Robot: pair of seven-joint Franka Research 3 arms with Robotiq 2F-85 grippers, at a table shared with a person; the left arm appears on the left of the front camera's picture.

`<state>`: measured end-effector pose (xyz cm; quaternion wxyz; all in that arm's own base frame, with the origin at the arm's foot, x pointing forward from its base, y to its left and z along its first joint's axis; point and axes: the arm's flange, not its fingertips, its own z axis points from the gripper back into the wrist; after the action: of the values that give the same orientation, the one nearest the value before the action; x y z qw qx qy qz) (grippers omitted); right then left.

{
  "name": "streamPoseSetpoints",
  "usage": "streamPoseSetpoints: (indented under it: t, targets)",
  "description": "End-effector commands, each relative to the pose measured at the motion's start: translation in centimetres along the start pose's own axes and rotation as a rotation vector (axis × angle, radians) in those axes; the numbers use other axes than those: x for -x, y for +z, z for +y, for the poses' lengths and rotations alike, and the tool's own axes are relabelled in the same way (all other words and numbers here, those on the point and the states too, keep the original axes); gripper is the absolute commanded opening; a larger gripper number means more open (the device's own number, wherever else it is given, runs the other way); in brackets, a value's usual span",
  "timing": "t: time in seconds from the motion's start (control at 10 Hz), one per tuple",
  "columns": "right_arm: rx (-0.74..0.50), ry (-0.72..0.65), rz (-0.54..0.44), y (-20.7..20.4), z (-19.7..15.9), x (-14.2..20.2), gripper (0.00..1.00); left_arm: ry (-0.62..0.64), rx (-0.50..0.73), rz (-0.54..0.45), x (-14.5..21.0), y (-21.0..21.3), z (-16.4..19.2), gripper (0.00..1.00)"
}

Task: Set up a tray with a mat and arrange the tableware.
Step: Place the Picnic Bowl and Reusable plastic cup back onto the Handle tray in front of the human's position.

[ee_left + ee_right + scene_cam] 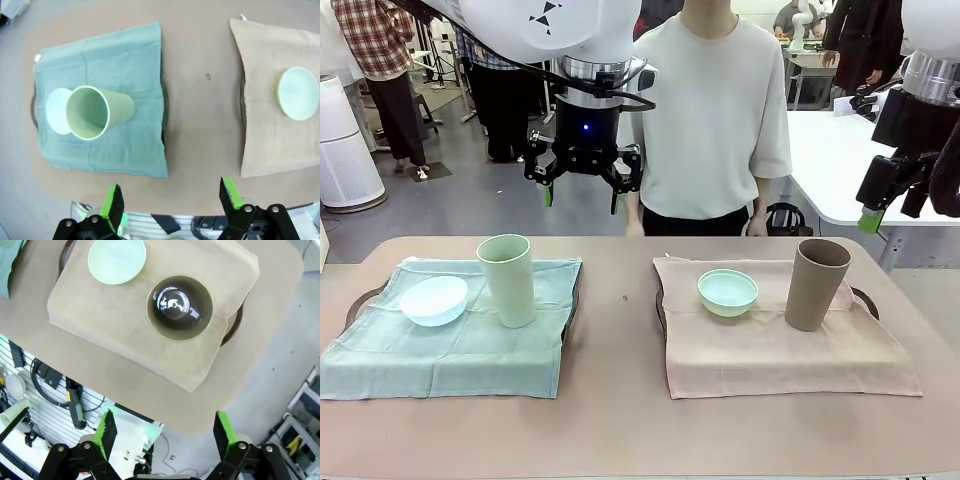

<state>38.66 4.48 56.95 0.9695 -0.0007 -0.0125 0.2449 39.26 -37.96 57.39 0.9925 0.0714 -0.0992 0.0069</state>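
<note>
Both grippers hang wide open and empty above the table: the left gripper (584,187) high over the far edge, left of centre, the right gripper (895,195) raised off the table's far right corner. In its own wrist view the left gripper (170,198) shows green pads (111,203) spread well apart with nothing between them; the right gripper (163,430) shows the same.

On the table (620,400), a teal mat (460,345) covers the left tray (360,300), whose dark rim peeks out at the mat's left side. A pale blue bowl (433,300) sits near the mat's far left corner, with the pale green cup (507,280) upright just beside it on its right.

A beige mat (770,350) drapes the right tray (865,298). A mint green bowl (727,292) rests toward its far left part, and the tan-brown cup (816,284) stands upright toward the far right corner, apart from the bowl.

A person in a pale T-shirt (715,110) stands at the table's far side.
</note>
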Motion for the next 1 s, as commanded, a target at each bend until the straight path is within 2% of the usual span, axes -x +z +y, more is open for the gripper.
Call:
streamPoseSetpoints:
  t: [0.0,0.4,0.5,0.9]
  targets:
    - [0.023,-0.01,0.012,-0.3,0.0,-0.1,1.0,-0.002,-0.005,-0.01,-0.1,0.1,0.0,1.0]
    - [0.0,0.0,0.0,0.0,0.0,0.0,1.0,0.0,0.0,0.0,0.0,0.0,0.0,1.0]
    - [0.013,0.003,0.019,-0.2,0.0,1.2,1.0,0.016,0.004,-0.021,-0.1,1.2,2.6,1.0]
    - [-0.054,-0.131,-0.043,1.0,-4.1,4.2,1.0,0.111,0.158,0.077,-2.6,-0.6,17.4,1.0]
